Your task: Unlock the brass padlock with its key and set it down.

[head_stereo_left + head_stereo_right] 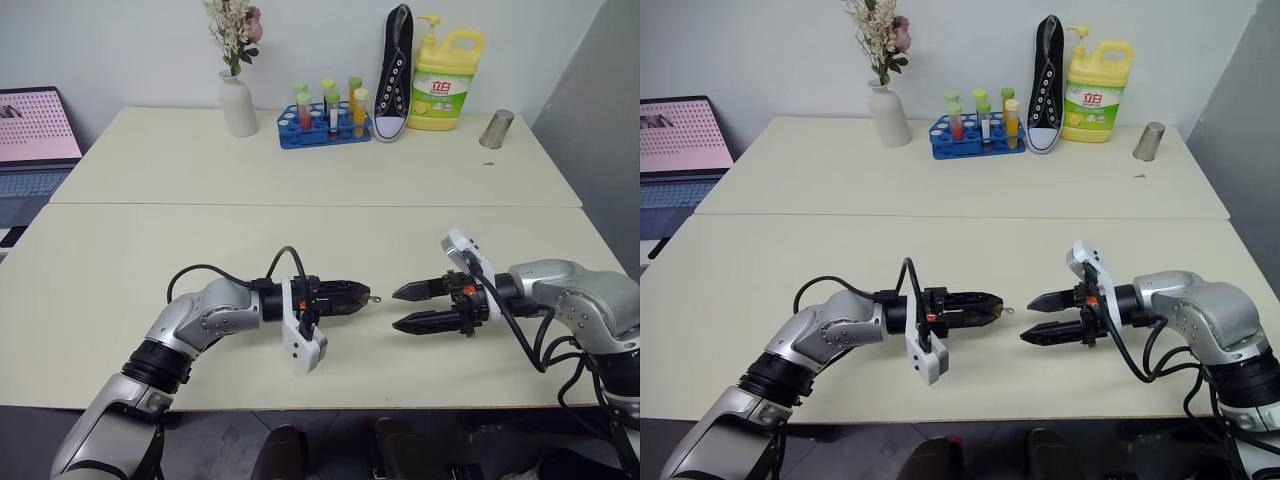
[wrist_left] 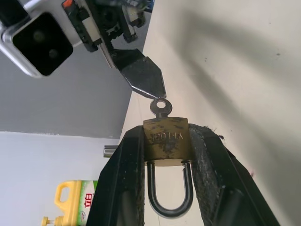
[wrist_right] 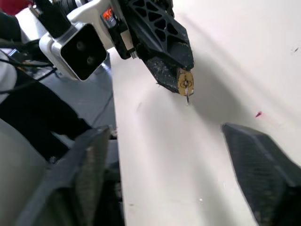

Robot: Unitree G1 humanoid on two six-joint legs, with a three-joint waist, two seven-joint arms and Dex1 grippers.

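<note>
Brass and steel meet at the left gripper [image 1: 352, 297], whose jaws are clamped on the padlock [image 2: 166, 142] by its two narrow sides, held in the air above the pale surface [image 1: 300, 150]. The lock's thin silvery shackle [image 2: 170, 193] loops back between the fingers; the key [image 2: 160, 107] sits in the keyhole, its small round bow poking out towards the other arm. Just to the right, the right gripper [image 1: 409, 308] hovers near the key but apart from it, jaws spread wide and empty. The lock looks light, hard and smooth, likely slippery, so gripping its flat sides suits it; the stiff, thin key wants pinching at the bow.
</note>
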